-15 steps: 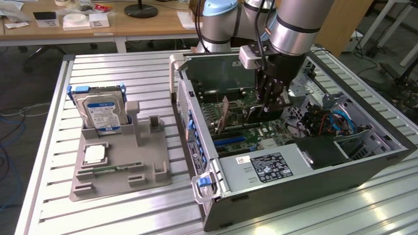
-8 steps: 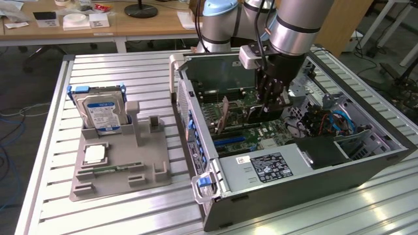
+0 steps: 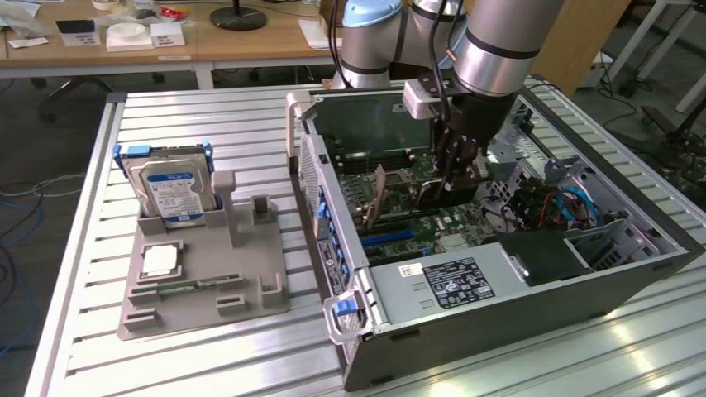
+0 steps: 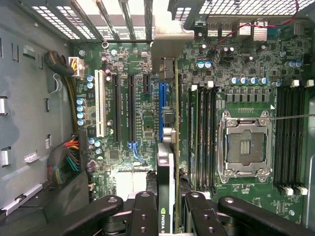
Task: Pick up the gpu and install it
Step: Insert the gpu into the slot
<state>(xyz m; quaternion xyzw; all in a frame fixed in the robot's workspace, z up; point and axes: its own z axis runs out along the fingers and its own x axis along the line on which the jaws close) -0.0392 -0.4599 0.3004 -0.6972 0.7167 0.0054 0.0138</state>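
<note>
The gripper (image 3: 455, 184) reaches down into the open computer case (image 3: 518, 285) that lies on its side on the slatted metal counter (image 3: 221, 124). Its fingers (image 4: 143, 216) are clenched on the gpu (image 4: 166, 196), one on each face of the card. In the wrist view the gpu appears edge-on, its black cooler face carrying a green logo just beside one finger. The card runs away from the gripper toward the case's rear grille, where its silver bracket (image 4: 170, 42) sits close against the slotted back wall. The gpu stands upright over the motherboard (image 4: 123, 162), in line with the long blue slot (image 4: 161, 105) and partly covering it. Whether its lower edge is seated in that slot or just above it cannot be told. Beside the card lie rows of memory slots and then the bare processor socket (image 4: 244, 147) with its metal frame. Toward the exterior view's left, well apart from the case, a grey holder (image 3: 204, 285) rests on the counter. It carries a silver hard drive (image 3: 168, 188) with a blue-and-white label standing on edge and a narrow green memory stick (image 3: 190, 286) lying flat.
</note>
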